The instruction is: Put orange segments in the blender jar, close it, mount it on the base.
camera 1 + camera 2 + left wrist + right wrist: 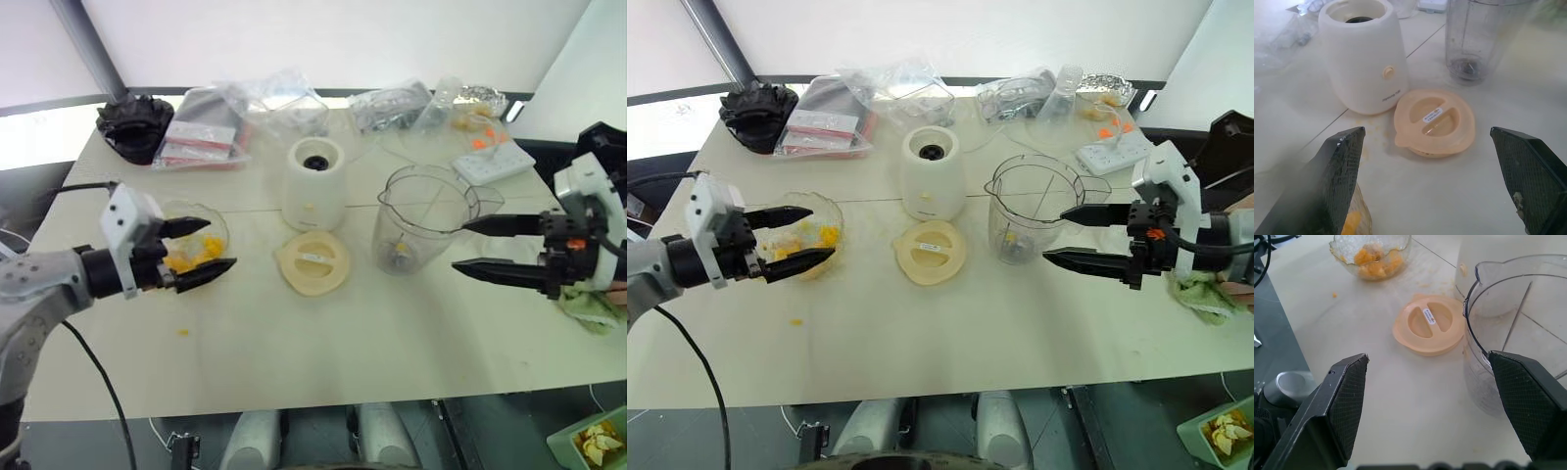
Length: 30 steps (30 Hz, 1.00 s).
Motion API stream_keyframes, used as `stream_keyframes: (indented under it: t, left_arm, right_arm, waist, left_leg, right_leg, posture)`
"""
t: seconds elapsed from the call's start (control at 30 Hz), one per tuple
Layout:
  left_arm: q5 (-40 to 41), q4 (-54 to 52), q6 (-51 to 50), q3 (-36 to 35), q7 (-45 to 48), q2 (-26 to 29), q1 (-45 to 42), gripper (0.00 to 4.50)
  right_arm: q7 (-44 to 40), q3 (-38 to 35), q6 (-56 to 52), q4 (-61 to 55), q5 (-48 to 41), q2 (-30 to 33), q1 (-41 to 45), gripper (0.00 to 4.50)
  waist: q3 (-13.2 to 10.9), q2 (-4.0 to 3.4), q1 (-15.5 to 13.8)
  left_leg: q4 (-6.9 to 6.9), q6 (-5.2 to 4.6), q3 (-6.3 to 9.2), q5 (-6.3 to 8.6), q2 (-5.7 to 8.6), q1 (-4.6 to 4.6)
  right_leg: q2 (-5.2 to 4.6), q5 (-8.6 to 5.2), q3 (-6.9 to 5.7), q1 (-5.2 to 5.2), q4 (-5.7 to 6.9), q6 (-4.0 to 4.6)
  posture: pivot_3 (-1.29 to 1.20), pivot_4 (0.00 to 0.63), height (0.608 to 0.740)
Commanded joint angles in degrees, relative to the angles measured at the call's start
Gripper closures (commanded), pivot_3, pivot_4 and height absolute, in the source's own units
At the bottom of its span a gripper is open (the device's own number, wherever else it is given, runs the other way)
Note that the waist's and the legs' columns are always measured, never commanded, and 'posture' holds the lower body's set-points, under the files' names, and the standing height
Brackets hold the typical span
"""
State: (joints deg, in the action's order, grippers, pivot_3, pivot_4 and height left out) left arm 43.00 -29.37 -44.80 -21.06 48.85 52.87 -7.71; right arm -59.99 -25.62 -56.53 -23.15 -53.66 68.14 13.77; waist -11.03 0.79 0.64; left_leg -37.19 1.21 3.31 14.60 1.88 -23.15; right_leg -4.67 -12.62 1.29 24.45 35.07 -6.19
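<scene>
Yellow-orange orange segments (192, 253) lie in a shallow glass bowl (217, 223) at the table's left. My left gripper (221, 243) hovers over the bowl's right side, open and empty, pointing toward the cream lid (313, 261). The white base (313, 184) stands behind the lid, its dark socket facing up. Right of it stands the clear blender jar (423, 217), uncovered, with a yellow piece (400, 248) at its bottom. My right gripper (458, 245) is open and empty just right of the jar, apart from it. One stray segment (182, 332) lies on the table.
Plastic bags (257, 106) and a black bundle (135, 125) sit along the far edge. A white power strip (493, 159) lies at the back right. A green cloth (590, 307) lies by my right wrist, and a green tray (596, 443) of peels sits below the table's corner.
</scene>
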Motion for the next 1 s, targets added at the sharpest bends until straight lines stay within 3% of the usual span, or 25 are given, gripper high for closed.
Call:
stream_keyframes:
  t: [0.03, 0.33, 0.77, 1.0]
  left_arm:
    - [0.50, -0.43, 0.53, -0.79, 1.16, 1.88, -1.51, 0.22]
    - [0.95, -0.21, -0.48, -0.05, 1.86, 3.81, -2.85, 0.22]
    - [-1.25, 7.09, 1.00, 1.12, 12.80, 12.45, -5.51, 0.22]
    - [-7.51, 19.66, 8.02, 4.19, 20.60, 17.13, -8.68, 0.22]
  right_arm:
    - [0.30, -1.57, 0.30, 1.37, -1.42, 0.83, 3.59, 0.43]
    - [0.61, 1.09, 0.22, 3.11, -1.39, 0.39, 8.64, 0.43]
    - [-2.47, 4.32, 3.46, 6.52, 0.96, 0.99, 14.75, 0.43]
    - [0.77, 2.61, 3.84, 3.30, 0.01, -2.19, 13.90, 0.43]
  waist:
    - [0.00, 0.00, 0.09]
    - [0.00, -0.01, 0.01]
    - [-0.01, -0.02, 0.18]
    - [-0.02, -0.03, 0.16]
  left_leg:
    - [0.00, 0.00, -0.02, 0.00, 0.00, 0.00]
    - [-0.02, 0.00, -0.02, 0.00, 0.00, -0.02]
    - [0.00, 0.00, -0.23, 0.00, 0.00, -0.04]
    - [-0.03, 0.00, -0.23, -0.01, -0.02, -0.03]
  right_leg:
    - [0.00, 0.00, 0.01, 0.01, 0.02, 0.00]
    - [0.01, 0.00, 0.00, 0.02, 0.05, 0.01]
    - [0.02, 0.00, 0.00, 0.09, 0.08, 0.00]
    - [0.04, 0.01, 0.00, 0.10, 0.14, 0.01]
  posture:
    - [0.00, 0.150, 0.740]
    - [0.00, 0.150, 0.740]
    - [0.00, 0.150, 0.740]
    - [0.00, 0.150, 0.740]
